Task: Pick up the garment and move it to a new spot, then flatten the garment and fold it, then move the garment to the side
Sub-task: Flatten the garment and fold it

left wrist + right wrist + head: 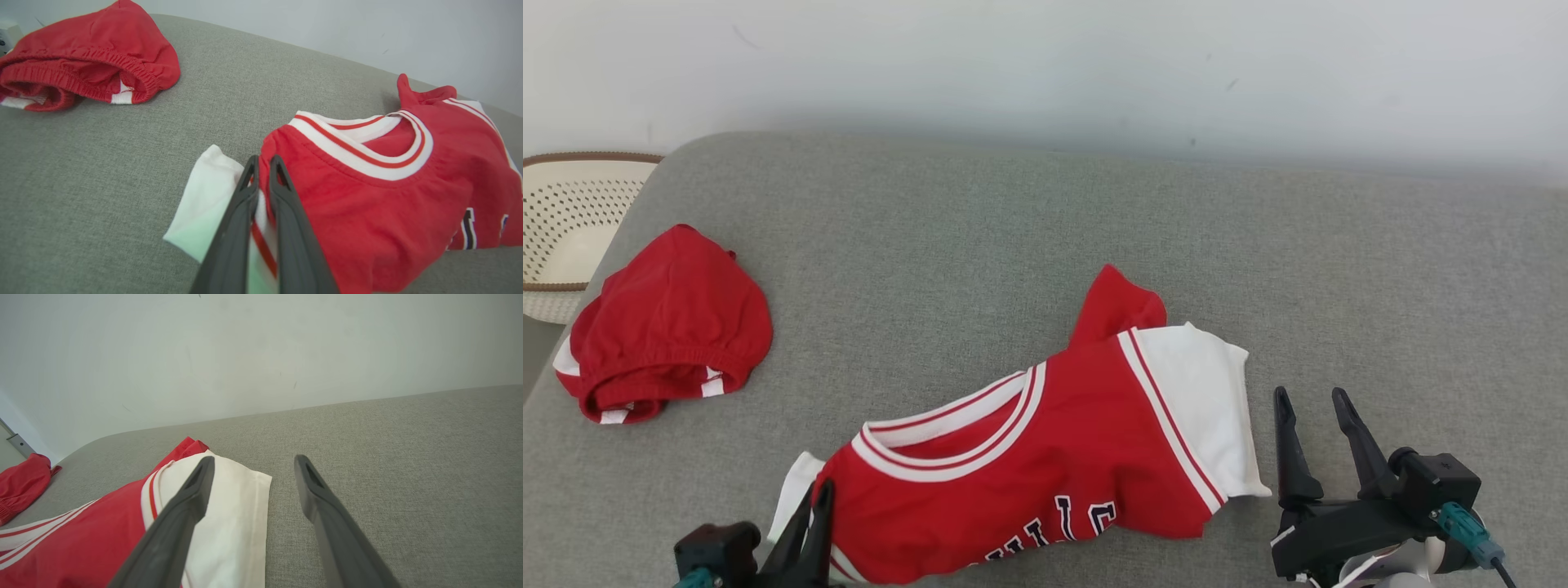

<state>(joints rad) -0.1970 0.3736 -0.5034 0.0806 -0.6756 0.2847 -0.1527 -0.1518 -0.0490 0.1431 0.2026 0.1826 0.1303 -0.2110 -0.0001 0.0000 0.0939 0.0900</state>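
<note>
The garment (pixel 1062 457) is a red jersey with white sleeves, a striped collar and dark lettering, lying crumpled on the grey cushion (pixel 1013 229). My left gripper (pixel 818 490) is shut on it at the seam of its left white sleeve. In the left wrist view the garment (pixel 367 204) has fabric pinched between the left gripper (pixel 264 159) fingers. My right gripper (pixel 1312 396) stands open just right of the other white sleeve, holding nothing. In the right wrist view the right gripper (pixel 254 459) has one finger over the sleeve of the garment (pixel 81 539) and the other over bare cushion.
A bundled pair of red shorts (pixel 670 327) lies at the cushion's left end. A perforated cream basket (pixel 564 220) sits beyond that left edge. A pale wall runs behind the cushion. Bare grey cushion stretches to the right and back.
</note>
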